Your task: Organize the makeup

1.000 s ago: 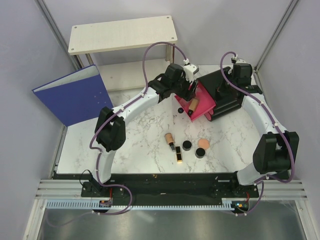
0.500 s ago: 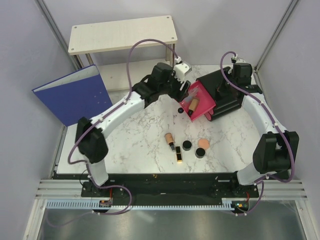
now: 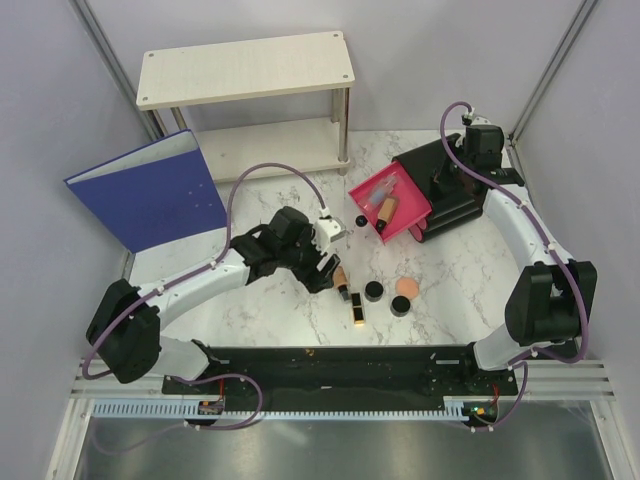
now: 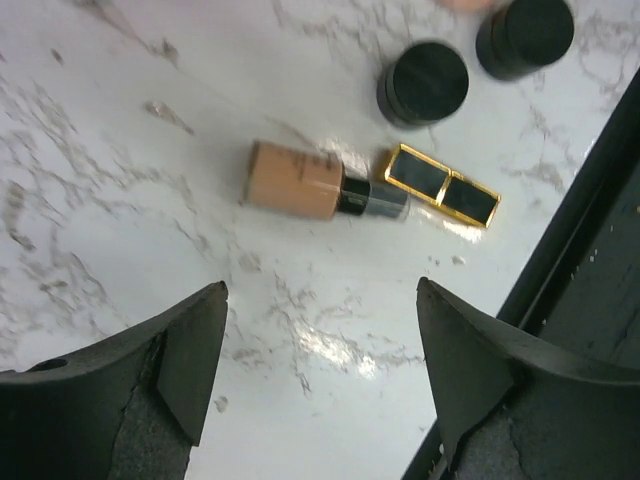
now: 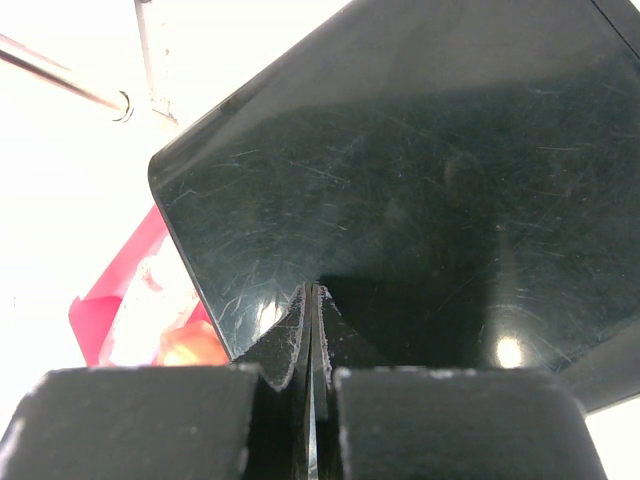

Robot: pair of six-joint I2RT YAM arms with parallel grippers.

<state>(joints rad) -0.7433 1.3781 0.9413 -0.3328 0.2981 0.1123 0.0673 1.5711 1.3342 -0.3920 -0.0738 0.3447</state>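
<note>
Pickup of the peach tube (image 4: 300, 180) seems next: left pincer (image 4: 320, 335), spread wide near it, must drop and close; right pincer (image 5: 312, 300) pinched together.

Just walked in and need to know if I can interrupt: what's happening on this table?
The left gripper hangs open over a peach tube with a dark cap, lying beside a black-and-gold lipstick on the marble table. The right gripper, shut, rests against the black organizer box. Another peach tube lies in its pulled-out pink drawer.
</note>
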